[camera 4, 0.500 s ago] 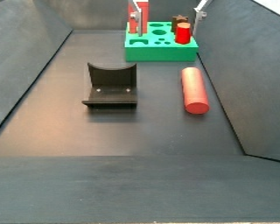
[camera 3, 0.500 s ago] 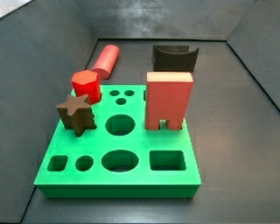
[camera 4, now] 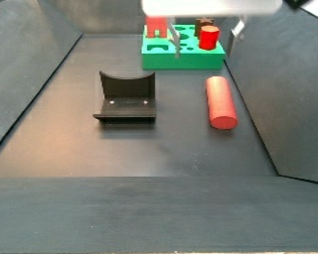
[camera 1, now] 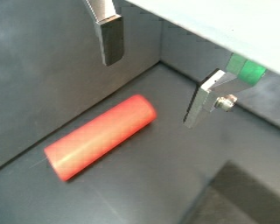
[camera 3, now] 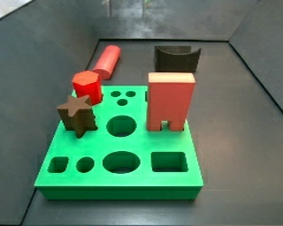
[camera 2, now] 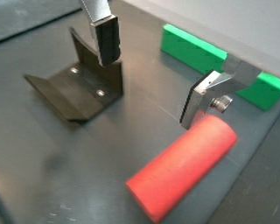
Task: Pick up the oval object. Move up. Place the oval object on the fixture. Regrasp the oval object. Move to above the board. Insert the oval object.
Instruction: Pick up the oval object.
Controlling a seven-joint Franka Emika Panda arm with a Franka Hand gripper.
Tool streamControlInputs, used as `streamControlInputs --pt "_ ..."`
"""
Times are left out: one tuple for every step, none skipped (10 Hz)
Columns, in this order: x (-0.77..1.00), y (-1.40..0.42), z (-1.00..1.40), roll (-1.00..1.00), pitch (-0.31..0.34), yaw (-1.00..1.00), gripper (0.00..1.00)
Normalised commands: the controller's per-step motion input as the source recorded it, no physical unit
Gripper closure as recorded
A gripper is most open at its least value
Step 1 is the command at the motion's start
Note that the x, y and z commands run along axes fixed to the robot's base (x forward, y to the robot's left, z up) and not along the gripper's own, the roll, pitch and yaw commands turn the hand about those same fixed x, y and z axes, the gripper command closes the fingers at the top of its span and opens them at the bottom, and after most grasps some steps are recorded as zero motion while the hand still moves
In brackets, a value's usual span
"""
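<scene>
Jaws wide and empty: the gripper [camera 2: 157,72] hangs above the rod [camera 2: 182,168], which lies flat on the floor, fixture [camera 2: 76,87] beside it, board [camera 4: 179,50] at upper centre.

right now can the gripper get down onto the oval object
Probably yes. The gripper hangs open above the oval object, which lies bare on the floor with nothing over it; the fixture stands apart to one side.
</scene>
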Motion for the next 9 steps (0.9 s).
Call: streamControlInputs --pt "-0.32 -0.28 -0.63 0.0 -0.15 0.01 0.0" --pt "-0.33 -0.25 -0.68 0.02 -0.143 0.02 0.0" --pt "-0.28 -0.18 -0.71 0.02 -0.131 0.07 0.0" --pt "-0.27 -0.14 -0.68 0.02 -0.117 0.09 0.0" --pt "-0.24 -0.07 -0.7 0.01 -0.126 0.11 0.0" --pt "-0.23 -0.04 -0.72 0.02 -0.119 0.09 0.0" --pt "-0.21 0.0 -0.72 0.0 -0.12 0.06 0.0" --pt "-0.15 0.0 -0.62 0.0 -0.124 0.01 0.0" --pt "-0.15 0.0 -0.56 0.0 -0.127 0.0 0.0"
